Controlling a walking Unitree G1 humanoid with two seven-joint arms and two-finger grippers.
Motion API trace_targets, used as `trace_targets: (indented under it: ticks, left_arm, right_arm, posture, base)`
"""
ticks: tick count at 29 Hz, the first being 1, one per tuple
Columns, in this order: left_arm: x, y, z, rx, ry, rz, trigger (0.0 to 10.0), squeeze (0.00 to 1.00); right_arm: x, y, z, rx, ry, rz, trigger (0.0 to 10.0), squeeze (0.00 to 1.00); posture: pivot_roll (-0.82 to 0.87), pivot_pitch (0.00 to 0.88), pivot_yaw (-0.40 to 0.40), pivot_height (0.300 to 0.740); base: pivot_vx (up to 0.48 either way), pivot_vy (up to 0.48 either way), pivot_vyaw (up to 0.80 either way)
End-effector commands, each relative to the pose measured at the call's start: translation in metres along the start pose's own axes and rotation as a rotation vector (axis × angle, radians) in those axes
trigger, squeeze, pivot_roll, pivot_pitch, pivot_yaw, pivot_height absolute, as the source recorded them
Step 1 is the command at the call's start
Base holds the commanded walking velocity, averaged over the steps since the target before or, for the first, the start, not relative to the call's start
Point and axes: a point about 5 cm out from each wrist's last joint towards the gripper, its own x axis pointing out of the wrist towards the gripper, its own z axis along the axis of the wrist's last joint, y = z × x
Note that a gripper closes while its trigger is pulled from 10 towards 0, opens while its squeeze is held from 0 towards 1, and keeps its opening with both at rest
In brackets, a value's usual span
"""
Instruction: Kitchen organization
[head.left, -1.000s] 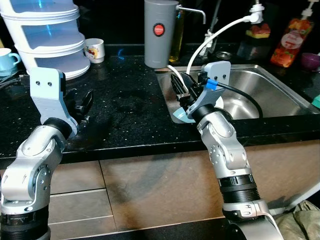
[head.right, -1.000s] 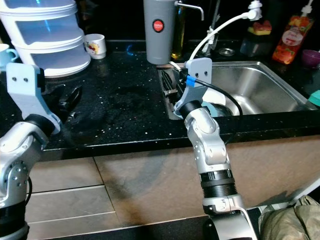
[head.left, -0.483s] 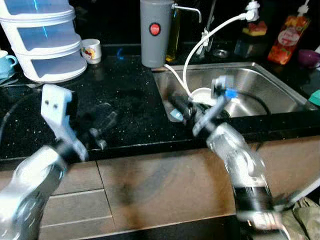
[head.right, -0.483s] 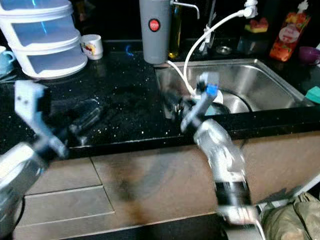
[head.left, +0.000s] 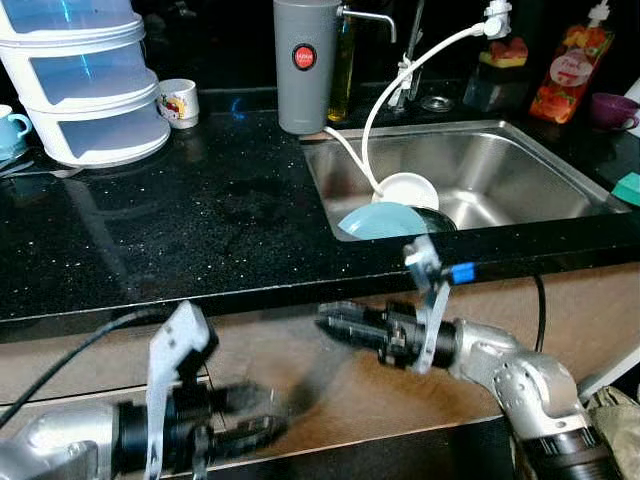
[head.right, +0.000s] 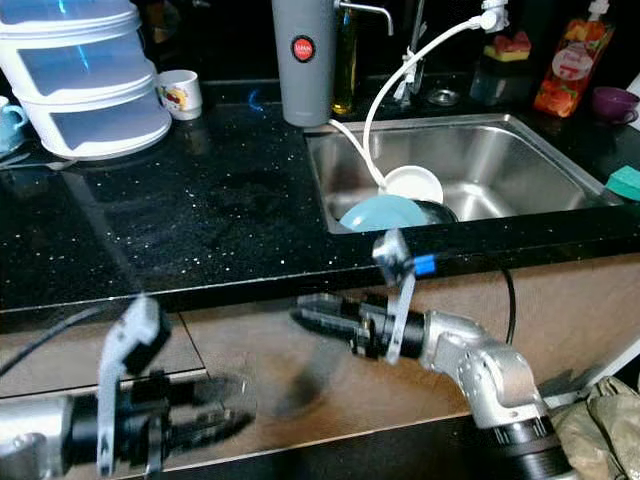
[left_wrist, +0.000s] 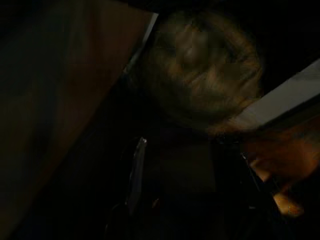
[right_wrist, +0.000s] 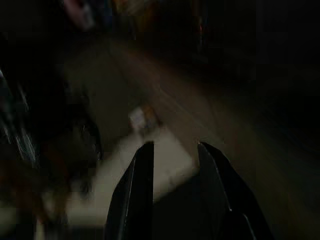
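right gripper (head.left: 335, 322) low before cabinet, fingers slightly apart, empty | left gripper (head.left: 262, 418) blurred, jaws can't tell | blue plate (head.left: 385, 220) in sink (head.left: 560, 175) well above both | advise: raise first, approach plate rim slowly

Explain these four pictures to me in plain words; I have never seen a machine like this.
This is a robot with two silver arms, each ending in a claw of two long black fingers. The two bright pictures come from a stereo camera on its head, looking down at a kitchen. The two dark ones come from cameras on the wrists, looking along each claw's fingers.

The black counter carries a stack of white containers, a small mug and a grey canister. In the steel sink lie a light blue plate and a white bowl.

Both arms hang below the counter edge. The right claw holds nothing, its fingers slightly apart. The left claw is too blurred to judge.
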Motion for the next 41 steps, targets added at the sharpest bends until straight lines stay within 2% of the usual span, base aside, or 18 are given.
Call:
trace_targets:
  ticks: [1,3,5,6,8,9,11,12,13,14,16,20,24,29,41]
  left_arm:
    - [0.002,0.018,-0.029,-0.026,0.130,0.152,10.0,0.00]
    - [0.004,0.029,-0.043,-0.033,0.190,0.253,10.0,0.00]
    - [0.012,0.049,-0.064,-0.099,0.208,0.425,10.0,0.00]
    - [0.012,0.049,-0.064,-0.099,0.208,0.425,10.0,0.00]
    - [0.022,0.064,-0.086,-0.142,0.240,0.561,10.0,0.00]
    - [0.022,0.064,-0.086,-0.142,0.240,0.561,10.0,0.00]
    - [0.038,0.077,-0.103,-0.191,0.210,0.673,10.0,0.00]
    - [0.043,0.081,-0.108,-0.213,0.191,0.714,10.0,0.00]
    - [0.043,0.081,-0.108,-0.213,0.191,0.714,10.0,0.00]
    - [0.049,0.090,-0.124,-0.321,0.157,0.825,10.0,0.00]
    - [0.050,0.093,-0.136,-0.359,0.156,0.899,10.0,0.00]
    - [0.052,0.090,-0.154,-0.413,0.195,0.955,10.0,0.00]
    - [0.057,0.087,-0.158,-0.405,0.205,0.948,10.0,0.00]
    - [0.074,0.083,-0.163,-0.306,0.228,0.898,10.0,0.00]
    - [0.071,0.083,-0.175,-0.320,0.235,0.963,10.0,0.00]
  right_arm:
    - [0.004,-0.008,-0.029,-0.006,0.150,-0.069,10.0,0.00]
    - [0.007,-0.017,-0.042,-0.026,0.229,-0.143,10.0,0.00]
    - [0.012,-0.029,-0.064,-0.019,0.343,-0.276,10.0,0.00]
    - [0.012,-0.029,-0.064,-0.019,0.343,-0.276,10.0,0.00]
    - [0.019,-0.039,-0.086,-0.007,0.441,-0.424,10.0,0.00]
    - [0.019,-0.039,-0.086,-0.007,0.441,-0.424,10.0,0.00]
    - [0.027,-0.046,-0.109,0.066,0.446,-0.614,10.0,0.00]
    - [0.030,-0.047,-0.117,0.101,0.438,-0.673,10.0,0.00]
    - [0.030,-0.047,-0.117,0.101,0.438,-0.673,10.0,0.00]
    - [0.033,-0.045,-0.138,0.155,0.444,-0.788,10.0,0.00]
    - [0.034,-0.042,-0.150,0.155,0.459,-0.834,10.0,0.00]
    - [0.034,-0.038,-0.161,0.106,0.469,-0.873,10.0,0.00]
    - [0.031,-0.038,-0.165,0.097,0.467,-0.915,10.0,0.00]
    - [0.025,-0.034,-0.180,0.073,0.491,-0.994,10.0,0.00]
    - [0.021,-0.030,-0.189,0.062,0.508,-1.031,10.0,0.00]
  posture:
    - [0.04,0.091,-0.018,0.740]
    - [0.04,0.091,-0.018,0.740]
    - [0.04,0.081,-0.011,0.740]
    - [0.04,0.081,-0.011,0.740]
    - [0.04,0.079,-0.010,0.740]
    - [0.04,0.079,-0.010,0.740]
    - [0.03,0.068,-0.009,0.740]
    - [0.03,0.068,-0.008,0.740]
    - [0.03,0.068,-0.008,0.740]
    - [0.02,0.067,0.000,0.740]
    - [0.02,0.067,0.000,0.740]
    - [0.01,0.065,0.013,0.740]
    - [0.01,0.064,0.010,0.740]
    - [0.01,0.061,0.008,0.740]
    - [0.01,0.062,0.000,0.740]
  base:
    - [0.000,0.000,0.00]
    - [0.000,0.000,0.00]
    - [0.000,0.000,0.00]
    - [0.000,0.000,0.00]
    - [0.000,0.000,0.00]
    - [0.000,0.000,0.00]
    - [0.000,0.000,0.00]
    - [0.000,0.000,0.00]
    - [0.000,0.000,0.00]
    - [0.000,0.000,0.00]
    - [0.000,0.000,0.00]
    - [0.000,0.000,0.00]
    - [0.000,0.000,0.00]
    - [0.000,0.000,0.00]
    - [0.000,0.000,0.00]
